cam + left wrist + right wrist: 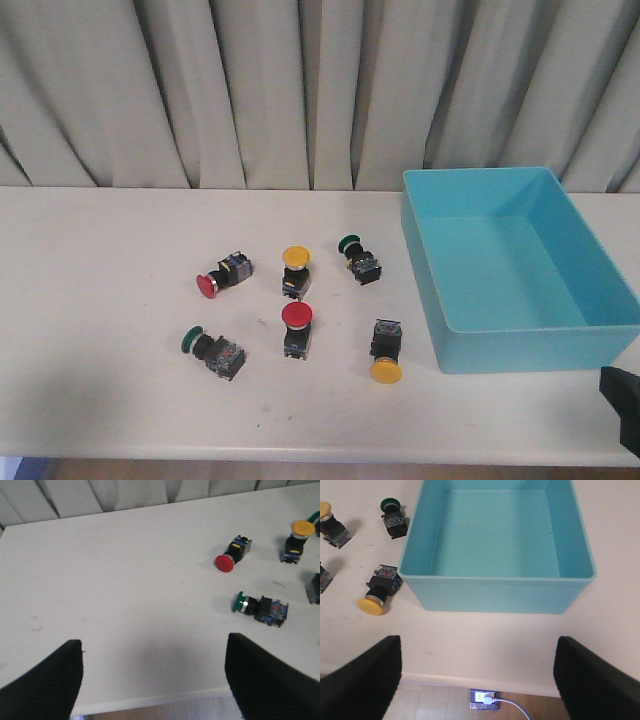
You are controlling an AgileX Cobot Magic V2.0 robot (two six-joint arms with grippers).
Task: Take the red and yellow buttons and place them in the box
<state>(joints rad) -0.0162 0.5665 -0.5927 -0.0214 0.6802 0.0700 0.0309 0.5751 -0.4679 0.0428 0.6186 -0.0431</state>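
**Six buttons loose on the table, the box holding none**

Pale pleated curtains (250, 90) hang behind a white table (100, 300); the turquoise box (560, 345) stands on it at the robot's right and serves here as the landmark; nothing lies inside it.

All six buttons rest on the table to the left of the box, none touching it. Nearest the box's front corner lies a yellow button (385, 352), tipped over with its cap toward the table's front edge; farther back, near the box's left wall, lies a green button (358, 257). Further left of the box stands a red button (297, 329) with its cap up, and behind that a second yellow button (294, 270), also cap up. Farthest from the box lie a second red button (222, 275), on its side, and in front of it a second green button (213, 351), also on its side.

The left gripper (152, 680) hangs over bare table well to the left of the buttons, its fingers (45, 685) spread wide and clasping nothing; the right gripper (477, 680) hangs at the table's front edge just before the box, its fingers (595, 680) likewise wide apart and bare; below it, on the floor, a white plug (485, 698) sits in a socket.
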